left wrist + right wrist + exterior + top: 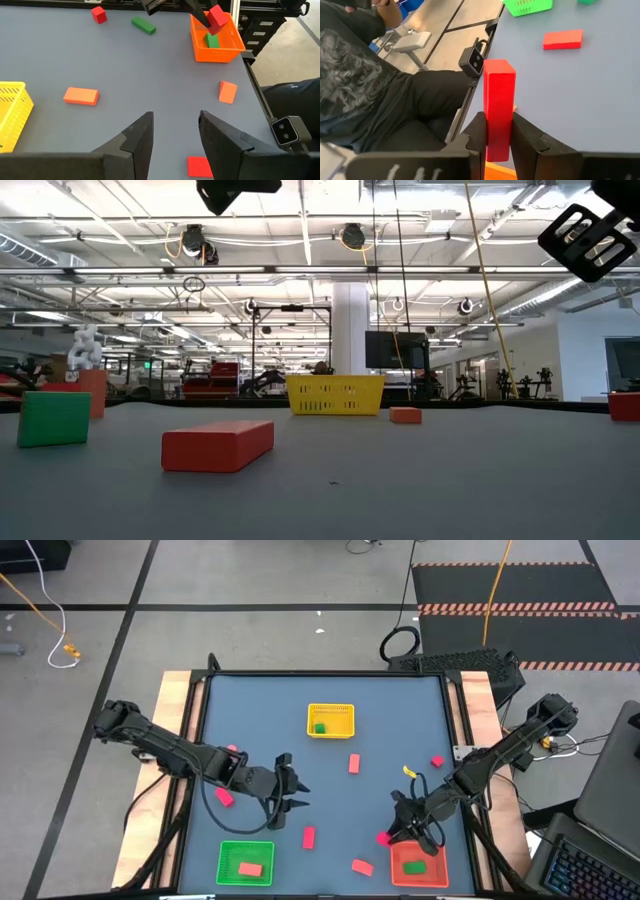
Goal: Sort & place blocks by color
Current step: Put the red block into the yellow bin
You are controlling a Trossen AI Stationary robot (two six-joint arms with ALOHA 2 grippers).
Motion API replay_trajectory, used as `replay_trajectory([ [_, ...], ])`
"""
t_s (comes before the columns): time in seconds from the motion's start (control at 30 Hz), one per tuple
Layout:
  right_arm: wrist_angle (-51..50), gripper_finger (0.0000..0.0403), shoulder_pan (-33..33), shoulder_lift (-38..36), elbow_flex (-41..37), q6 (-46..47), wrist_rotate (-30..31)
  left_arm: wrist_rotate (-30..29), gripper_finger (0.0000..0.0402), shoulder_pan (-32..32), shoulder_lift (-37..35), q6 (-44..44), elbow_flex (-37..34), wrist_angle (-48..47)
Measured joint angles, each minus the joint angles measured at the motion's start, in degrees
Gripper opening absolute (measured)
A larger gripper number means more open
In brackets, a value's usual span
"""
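Observation:
In the high view my right gripper (pixel 392 832) is shut on a red bar (pixel 384 837) at the far left corner of the red basket (pixel 440 878), which holds a green block (pixel 417 864). My left gripper (pixel 300 792) hovers open over the table's middle left and touches nothing. A green block (pixel 319 727) lies in the yellow basket (pixel 330 708). A salmon block (pixel 249 868) lies in the green basket (pixel 245 845). Loose red and salmon blocks (pixel 308 836) (pixel 353 764) (pixel 362 866) lie flat on the table. My right gripper pinches the red bar by one end (pixel 498 142) between its two fingers (pixel 527 140). The bar runs along the fingers and juts out past their tips (pixel 499 80). It is lifted clear of the table, above the red basket's rim (pixel 220 30).
More pieces lie apart on the table: a red cube (pixel 437 762) by the right arm, pink-red blocks (pixel 225 797) (pixel 232 752) by the left arm, and a green bar (pixel 143 25) seen from the left wrist. A seated person (pixel 375 90) is beside the table's near right corner.

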Motion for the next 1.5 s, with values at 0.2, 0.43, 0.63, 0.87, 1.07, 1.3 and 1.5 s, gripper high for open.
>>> replay_trajectory([
  [0.2, -0.02, 0.0048, 0.00, 0.00, 0.00, -0.22, 0.16, -2.32, 0.0159, 0.00, 0.00, 0.04, 0.02, -0.02],
  [0.43, -0.13, 0.0049, 0.00, 0.00, 0.00, -0.53, 1.04, -5.26, 0.0159, 0.10, 0.98, 0.62, 0.07, 1.37],
  [0.63, -0.91, 0.0049, -0.13, 0.00, 0.00, -1.28, 3.42, -9.61, 0.0159, 1.77, 3.51, 0.57, 0.07, 1.70],
  [0.87, -1.57, 0.0049, -0.15, 0.00, 0.00, -1.34, 4.95, -13.99, 0.0159, 7.98, 5.09, -2.55, 0.09, 4.53],
  [1.07, -2.24, 0.0049, -0.55, 0.00, 0.00, -2.39, 10.25, -12.71, 0.0159, 14.90, 5.16, -4.00, 0.09, 1.60],
  [1.3, 0.22, 0.0049, -7.95, 0.00, 0.02, -14.52, 27.90, -12.07, 0.0159, 22.02, 5.16, -4.54, 0.07, -1.61],
  [1.5, 16.02, 0.0049, -22.10, 1.27, 0.04, -27.12, 26.50, -11.87, 0.0159, 24.15, 5.16, -1.34, 0.07, 4.19],
])
